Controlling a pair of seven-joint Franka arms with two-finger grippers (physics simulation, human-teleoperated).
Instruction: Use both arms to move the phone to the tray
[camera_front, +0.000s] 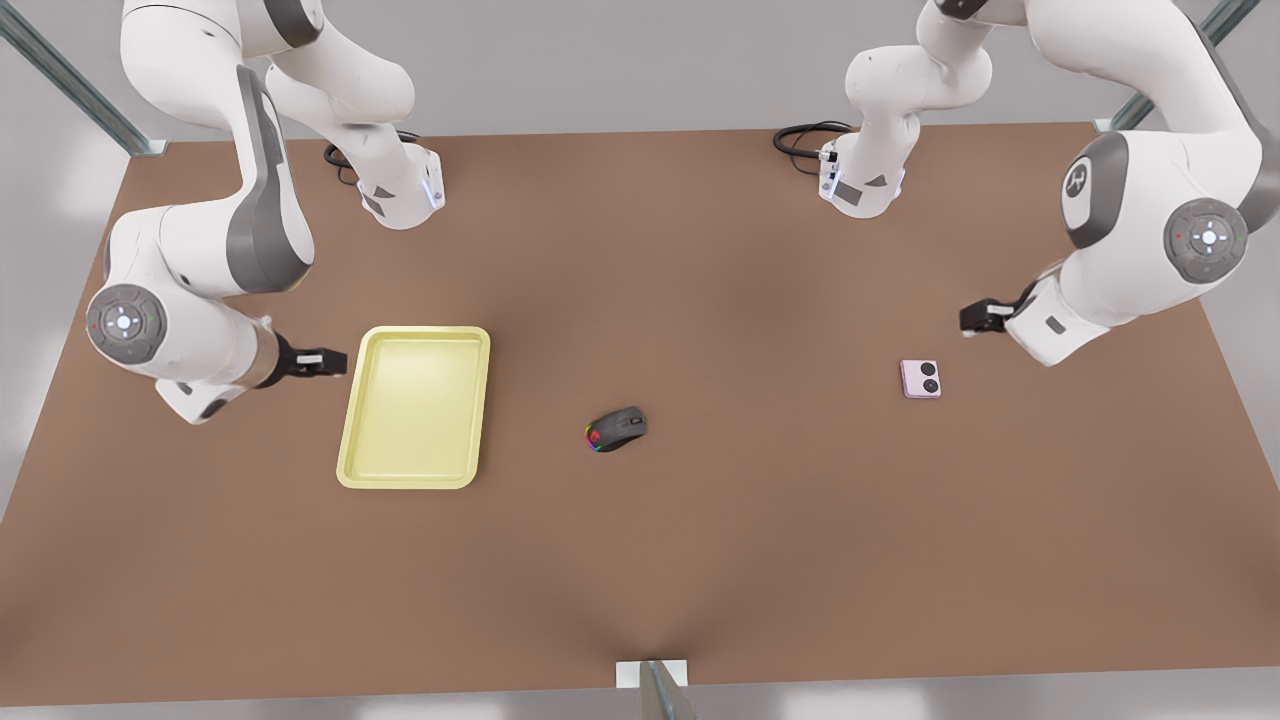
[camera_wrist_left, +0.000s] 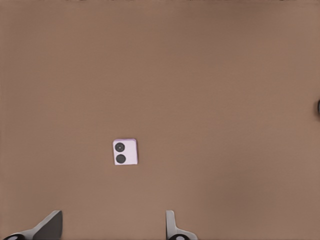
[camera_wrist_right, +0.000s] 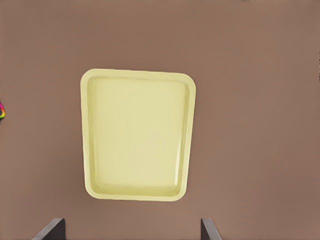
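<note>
The left gripper (camera_front: 968, 322) hangs over the brown table (camera_front: 760, 520) on the front view's right, its two fingertips (camera_wrist_left: 50, 225) spread wide apart and holding nothing. Near it, just ahead of the fingertips and apart from them, the pale pink phone (camera_front: 921, 379) lies flat on the table with its two black camera circles facing up. Farther off sits a dark grey mouse (camera_front: 617, 429) with rainbow lights. Beyond that, the pale yellow tray (camera_front: 415, 475) rests flat. The right gripper (camera_front: 335, 361) hovers just beside the tray's edge on the front view's left, fingers (camera_wrist_right: 52, 229) also wide apart, holding nothing.
</note>
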